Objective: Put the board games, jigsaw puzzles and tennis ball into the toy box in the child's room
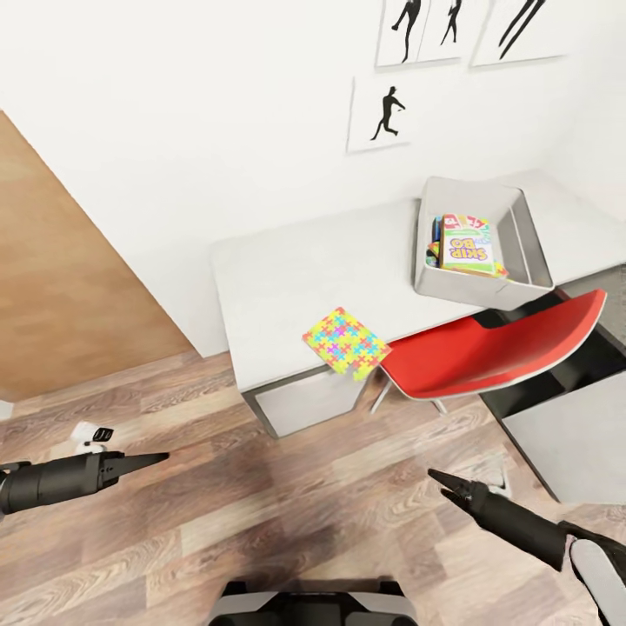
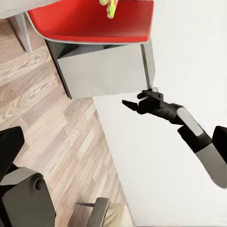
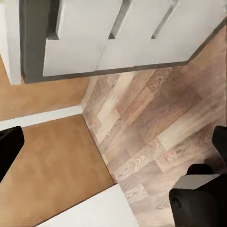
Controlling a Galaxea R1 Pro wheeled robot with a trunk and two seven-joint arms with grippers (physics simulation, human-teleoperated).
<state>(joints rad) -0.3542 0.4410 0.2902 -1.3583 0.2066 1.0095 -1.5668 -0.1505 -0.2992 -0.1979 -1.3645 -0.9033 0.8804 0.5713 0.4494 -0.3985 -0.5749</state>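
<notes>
The light grey toy box (image 1: pixel 530 252) stands on the table (image 1: pixel 287 278) at the back right. A "SKIP BO" board game (image 1: pixel 467 244) lies inside it on top of other colourful things. One jigsaw puzzle (image 1: pixel 346 342) lies on the table's front edge, partly overhanging it, and its corner (image 2: pixel 109 7) shows in the left wrist view. The tennis ball and the bed are out of view. My left gripper (image 1: pixel 156 457) and right gripper (image 1: pixel 437 478) (image 2: pixel 135 99) hang low over the floor, well short of the table. Both are open and empty.
A red chair (image 1: pixel 496 348) (image 2: pixel 90 21) is tucked under the table, right of the puzzle. The lower dark desk section (image 1: pixel 565 365) and white drawers (image 1: pixel 556 443) (image 3: pixel 118 33) stand at the right. A wooden panel (image 1: pixel 61 287) flanks the left. The wood floor (image 1: pixel 287 513) stretches ahead.
</notes>
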